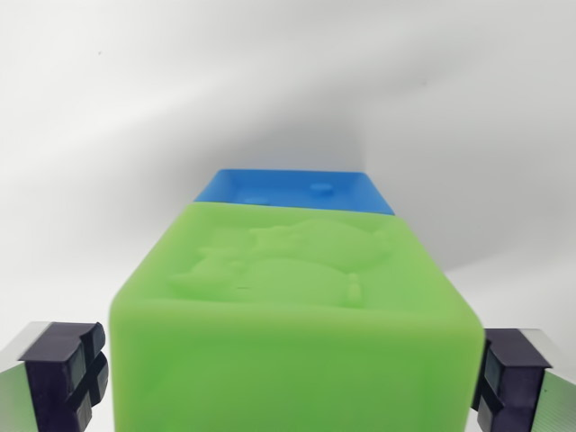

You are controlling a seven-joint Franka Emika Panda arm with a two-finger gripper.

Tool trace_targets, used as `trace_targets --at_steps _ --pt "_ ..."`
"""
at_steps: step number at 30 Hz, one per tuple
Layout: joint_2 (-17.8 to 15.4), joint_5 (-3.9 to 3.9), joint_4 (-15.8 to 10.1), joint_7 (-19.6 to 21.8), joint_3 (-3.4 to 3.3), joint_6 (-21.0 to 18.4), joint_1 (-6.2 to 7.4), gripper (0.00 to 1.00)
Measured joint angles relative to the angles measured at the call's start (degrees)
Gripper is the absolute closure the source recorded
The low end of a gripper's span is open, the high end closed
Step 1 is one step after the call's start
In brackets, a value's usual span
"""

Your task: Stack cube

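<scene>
Between the spread tool (288,378) fingers, green cube (297,324) overlaps blue cube (297,189), gaps either side.

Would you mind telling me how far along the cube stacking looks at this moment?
Done: the green cube sits between the end effector fingers, so the approach or pick-up seems complete. Now: the pads flank its sides; whether they actually grip it I cannot tell. Left: the blue cube shows just beyond the green one's far edge; whether green already rests on it is unclear, so release, if still due, and withdrawal remain.
</scene>
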Motion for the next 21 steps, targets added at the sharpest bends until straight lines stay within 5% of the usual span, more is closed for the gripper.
trace_targets --at_steps 21 --pt "-2.77 -0.05 -0.29 0.02 -0.03 -2.21 0.0 0.0"
